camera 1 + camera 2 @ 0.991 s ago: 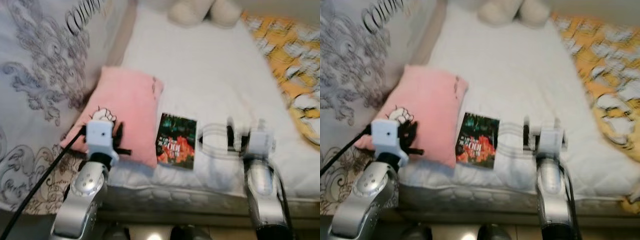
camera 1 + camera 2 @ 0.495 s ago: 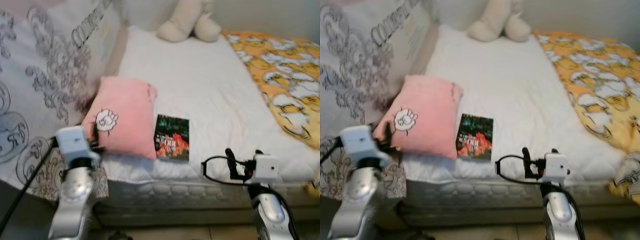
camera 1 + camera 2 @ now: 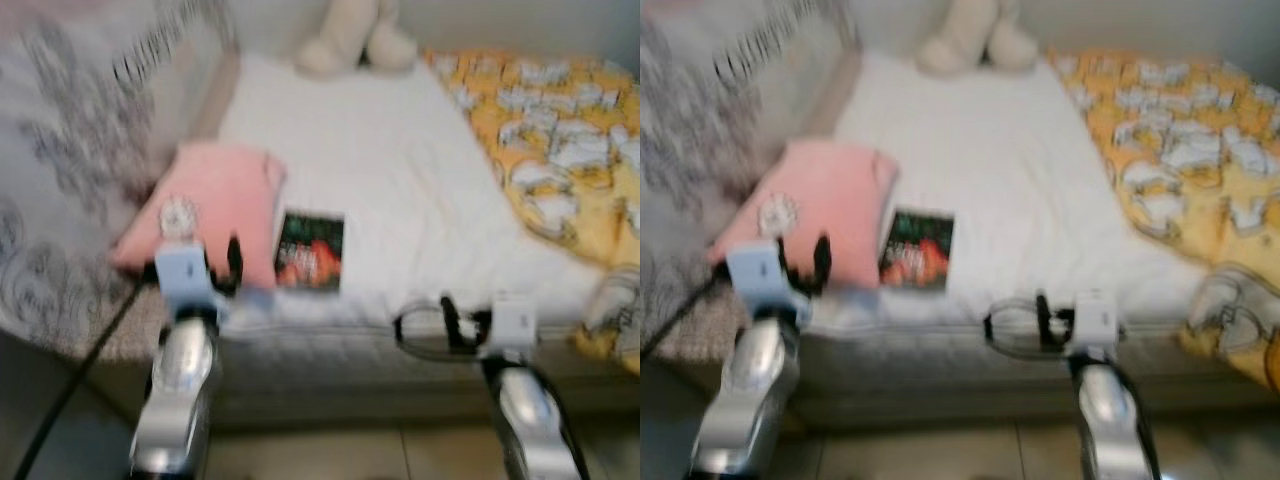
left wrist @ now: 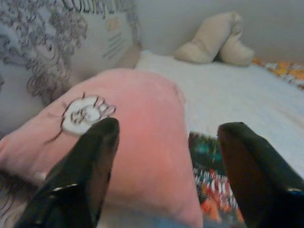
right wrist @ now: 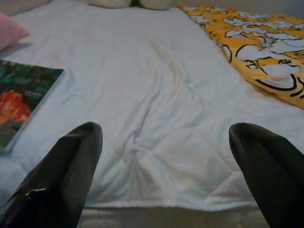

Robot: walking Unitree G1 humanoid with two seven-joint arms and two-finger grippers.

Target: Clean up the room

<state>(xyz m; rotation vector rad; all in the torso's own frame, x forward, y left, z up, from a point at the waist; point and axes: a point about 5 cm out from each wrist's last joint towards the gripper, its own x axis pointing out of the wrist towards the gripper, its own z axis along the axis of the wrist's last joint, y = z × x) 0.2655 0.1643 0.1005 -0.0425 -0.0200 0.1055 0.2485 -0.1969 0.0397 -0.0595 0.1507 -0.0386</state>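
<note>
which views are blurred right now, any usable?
Left and right eye views: motion-blurred, the book cover and pink pillow edges smeared. Left wrist view: fairly sharp, soft on the near black fingers. Right wrist view: sharpest, sheet wrinkles clear, even lighting, no glare.

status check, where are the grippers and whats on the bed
Left gripper open, facing the pink pillow. Right gripper open at the near mattress edge, holding nothing. Book flat beside the pillow, untouched. Nothing between fingers and either.

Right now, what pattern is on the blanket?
Orange-yellow blanket with white cartoon figures outlined in black; right wrist view.
</note>
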